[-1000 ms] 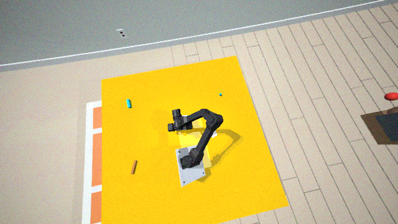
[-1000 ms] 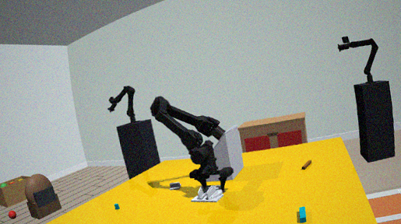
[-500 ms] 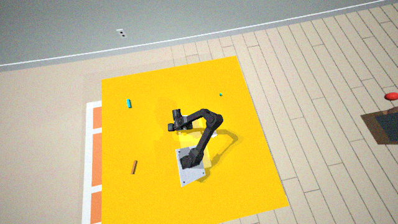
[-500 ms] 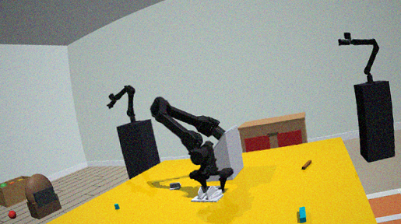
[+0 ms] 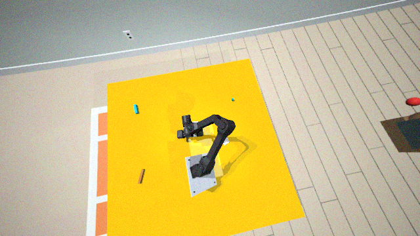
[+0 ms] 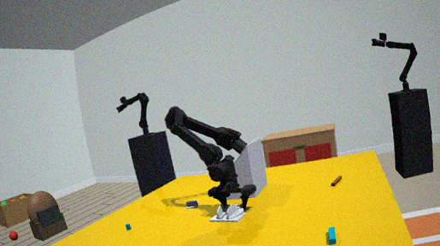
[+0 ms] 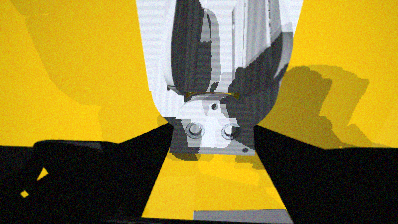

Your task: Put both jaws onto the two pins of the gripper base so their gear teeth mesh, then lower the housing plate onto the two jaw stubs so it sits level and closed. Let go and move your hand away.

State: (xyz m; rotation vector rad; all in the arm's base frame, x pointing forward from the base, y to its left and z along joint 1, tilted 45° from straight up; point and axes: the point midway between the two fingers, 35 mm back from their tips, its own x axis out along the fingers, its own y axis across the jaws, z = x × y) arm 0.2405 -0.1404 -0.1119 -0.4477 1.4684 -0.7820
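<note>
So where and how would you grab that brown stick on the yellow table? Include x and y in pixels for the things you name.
I'd come from above and pinch the brown stick [image 5: 141, 176] [image 6: 336, 181] mid-length, fingers on its two long sides: it lies flat, long and narrow, with yellow table [image 5: 157, 203] [image 6: 294, 220] showing around it.
</note>
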